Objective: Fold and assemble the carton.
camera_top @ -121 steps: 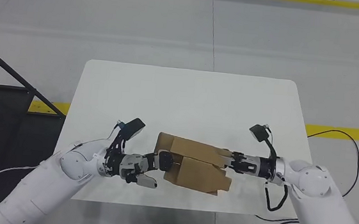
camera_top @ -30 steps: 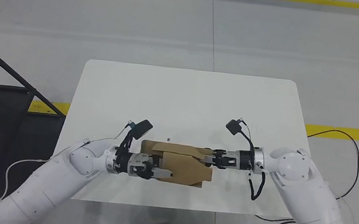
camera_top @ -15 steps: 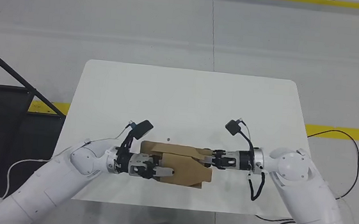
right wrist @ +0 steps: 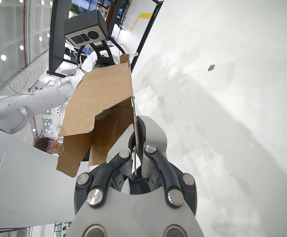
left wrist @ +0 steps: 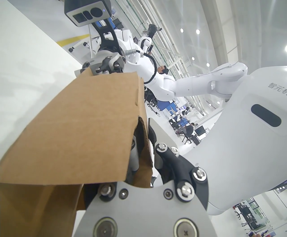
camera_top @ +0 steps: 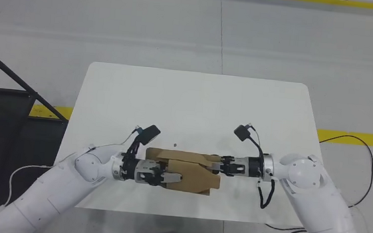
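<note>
The carton [camera_top: 185,171] is plain brown corrugated board, and every face that shows is bare cardboard. It is held lengthwise between the two hands, over the part of the white counter [camera_top: 240,108] nearest the robot. I cannot tell whether its underside touches the surface.

It is partly opened into a shallow sleeve. In the top view one long panel overlaps another along a slanted seam. From the right wrist, the carton [right wrist: 103,94] stretches away from the fingertips. A broad outer panel is on one side, and a loose end flap with a rounded, notched corner hangs off it. The open end nearest the right hand shows bare brown inner walls.

The right hand [right wrist: 135,134] is pressed together on a thin edge of board at that end, and the sheet runs straight between its two dark pads. In the top view the right hand [camera_top: 217,164] is at the carton's end on its own side.

The left hand [camera_top: 166,177] grips the opposite end. From its own wrist, the left hand [left wrist: 143,139] pinches one side wall of the carton [left wrist: 78,134], with one finger inside the sleeve and one outside. The right hand [left wrist: 107,65] shows at the carton's far end.

A small brown scrap [right wrist: 211,67] lies on the counter [right wrist: 213,125] beyond the right hand, apart from the carton.
</note>
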